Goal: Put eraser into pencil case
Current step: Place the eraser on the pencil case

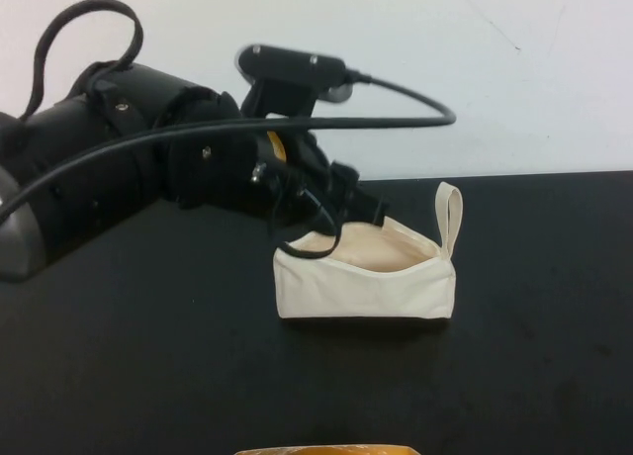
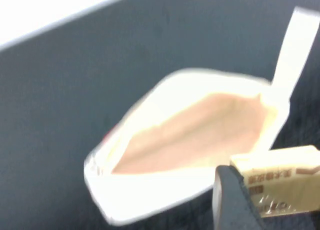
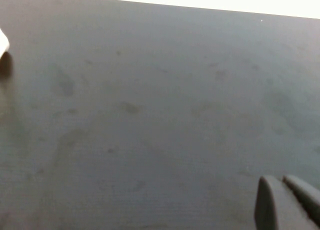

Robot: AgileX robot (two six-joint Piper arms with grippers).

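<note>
The cream pencil case [image 1: 366, 289] stands unzipped on the black table, its beige lining showing and its loop strap [image 1: 450, 218] sticking up at the right end. My left gripper [image 1: 343, 218] hovers over the pouch's back left rim. In the left wrist view the left gripper [image 2: 265, 192] is shut on the pale-yellow eraser [image 2: 287, 172] with dark print, held just beside the open mouth of the pencil case [image 2: 190, 135]. My right gripper [image 3: 278, 184] hangs over bare table with its fingers together, holding nothing, out of the high view.
The black table [image 1: 148, 376] ends at a white wall behind. A yellow-orange object [image 1: 326, 449] pokes in at the near edge. A cable [image 1: 396, 104] loops above the left arm. A small white bit [image 3: 3, 42] shows at the edge of the right wrist view.
</note>
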